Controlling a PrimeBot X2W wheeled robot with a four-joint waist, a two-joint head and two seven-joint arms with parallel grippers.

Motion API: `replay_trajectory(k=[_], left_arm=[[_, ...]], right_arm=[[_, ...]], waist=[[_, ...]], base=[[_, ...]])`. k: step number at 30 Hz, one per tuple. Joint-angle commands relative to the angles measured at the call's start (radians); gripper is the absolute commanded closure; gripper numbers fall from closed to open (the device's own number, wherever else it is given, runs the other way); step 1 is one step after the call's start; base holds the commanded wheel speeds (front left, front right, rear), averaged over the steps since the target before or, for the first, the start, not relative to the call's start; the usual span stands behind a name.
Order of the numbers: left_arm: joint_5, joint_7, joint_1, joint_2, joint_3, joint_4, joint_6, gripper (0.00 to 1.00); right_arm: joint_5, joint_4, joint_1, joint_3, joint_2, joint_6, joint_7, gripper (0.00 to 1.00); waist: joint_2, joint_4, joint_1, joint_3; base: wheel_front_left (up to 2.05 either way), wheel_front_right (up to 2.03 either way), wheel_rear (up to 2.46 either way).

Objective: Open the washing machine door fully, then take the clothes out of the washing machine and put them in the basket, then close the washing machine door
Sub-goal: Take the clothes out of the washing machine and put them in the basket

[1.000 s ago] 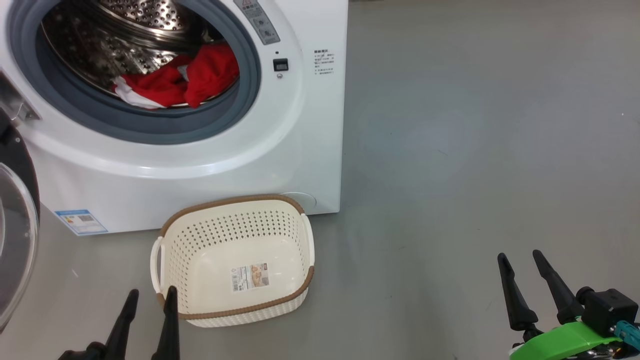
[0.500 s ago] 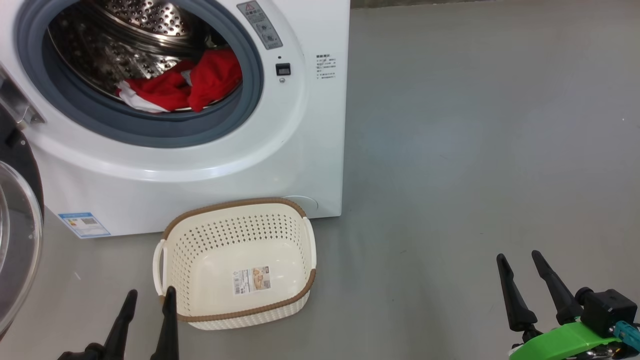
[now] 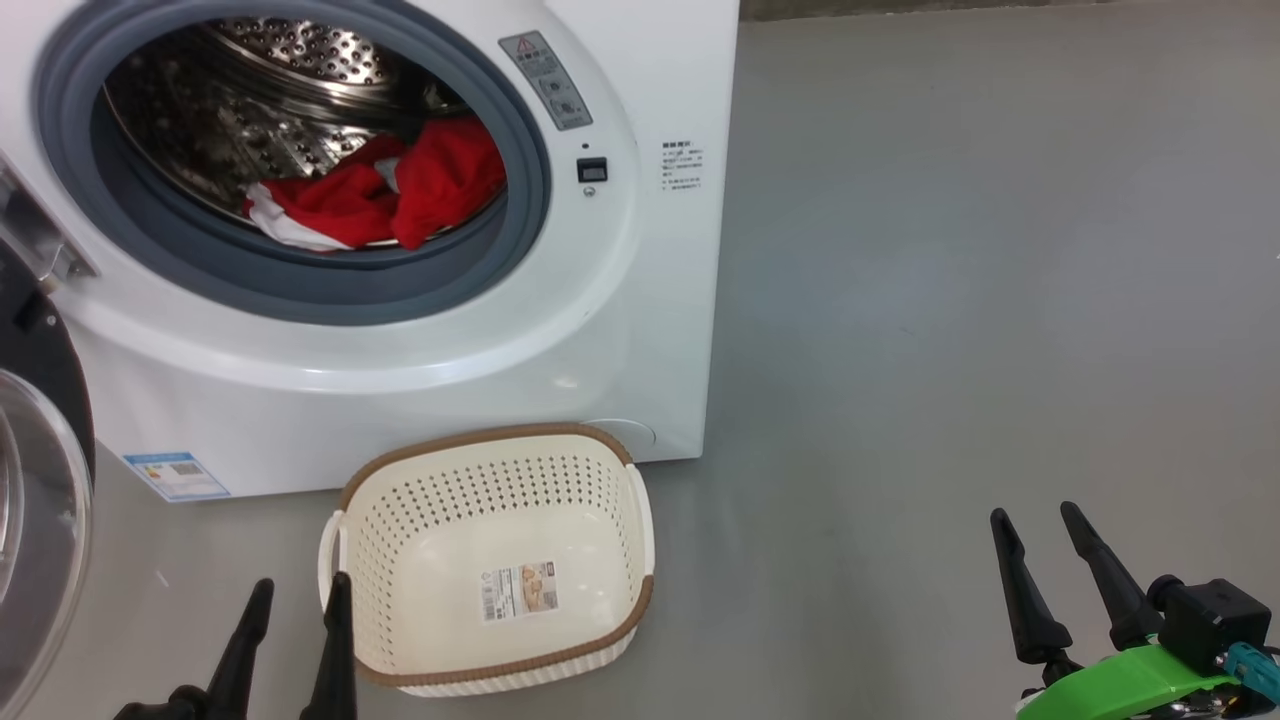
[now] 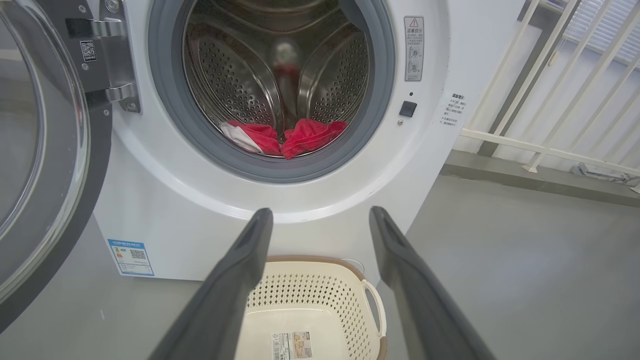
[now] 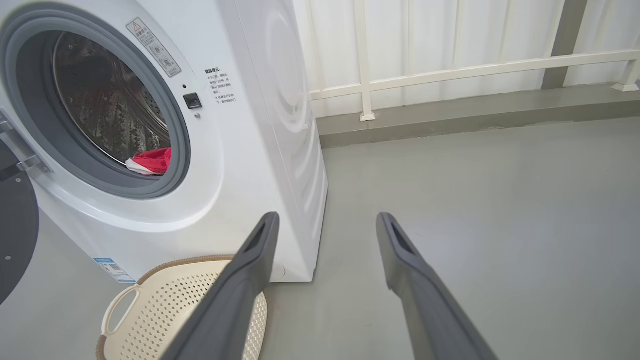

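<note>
Machine and basket sit lower and further right in the head view than a second ago: camera shift, not theirs. Washing machine (image 3: 400, 380) fills the upper left, its door (image 3: 40, 520) swung open at the left edge. Clothes (image 3: 380, 195) lie at the drum's front lip, long axis across the opening, above and slightly right of the left hand (image 3: 302, 580), the nearer one. Right hand (image 3: 1032, 510) is well apart at lower right. Both hands are spread wide, empty. Basket (image 3: 450, 495) stands on the floor just beside the left hand.
</note>
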Motion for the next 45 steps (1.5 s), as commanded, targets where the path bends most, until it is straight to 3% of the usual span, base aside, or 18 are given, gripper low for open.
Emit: replay_trajectory(k=[1, 13, 45], left_arm=[[-0.005, -0.005, -0.022, 0.012, 0.033, -0.022, -0.005, 0.00], [0.016, -0.005, -0.036, 0.013, 0.037, -0.018, -0.005, 0.00], [0.015, -0.005, -0.063, 0.009, 0.027, 0.027, -0.005, 0.00]], right_arm=[[-0.003, -0.022, -0.003, 0.024, -0.011, 0.006, -0.006, 0.00], [-0.001, -0.023, -0.007, 0.027, -0.009, 0.006, -0.006, 0.00], [-0.001, -0.019, -0.019, 0.037, -0.005, 0.006, -0.006, 0.00]], waist=[[0.0000, 0.001, 0.0000, 0.001], [0.0000, 0.003, 0.0000, 0.005], [0.0000, 0.007, 0.0000, 0.025]], base=[[0.85, -1.22, 0.37], [0.69, -0.97, 0.28], [0.01, -0.01, 0.00]])
